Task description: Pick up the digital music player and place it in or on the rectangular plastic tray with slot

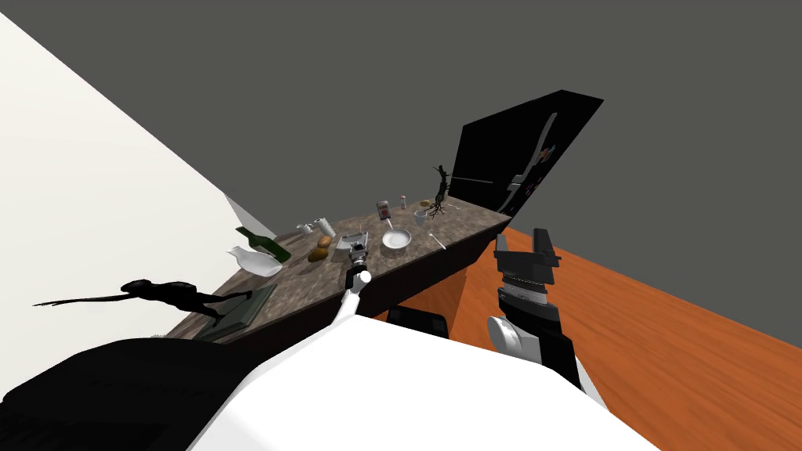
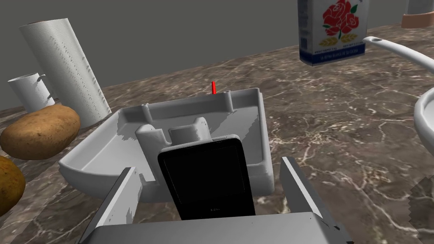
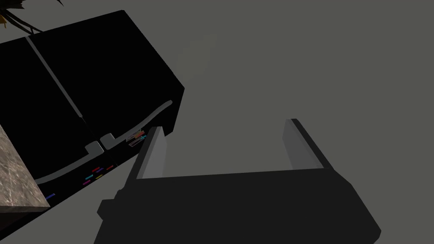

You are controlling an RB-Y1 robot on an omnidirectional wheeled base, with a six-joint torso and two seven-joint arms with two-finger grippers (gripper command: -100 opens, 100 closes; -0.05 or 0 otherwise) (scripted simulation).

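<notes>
Marbled brown stone countertop (image 1: 305, 294) lay ahead in the head view, with the left gripper (image 1: 358, 252) over its middle and the right gripper (image 1: 526, 244) raised off to the right. In the left wrist view, the flat black digital music player (image 2: 207, 178) leaned in the slot of the grey rectangular plastic tray (image 2: 97, 148), between released fingers. It looked light, stiff and slick, best pinched by its side edges. In the right wrist view, the fingers were spread and empty.

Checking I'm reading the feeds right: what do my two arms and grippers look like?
Left arm: slim, white, dark wrist joint. Left gripper: two thin light grey blade fingers on a grey block. Right arm: black, with a light grey round joint and ribbed grey wrist. Right gripper: matching blades on a dark box. No cables or markings visible.
</notes>
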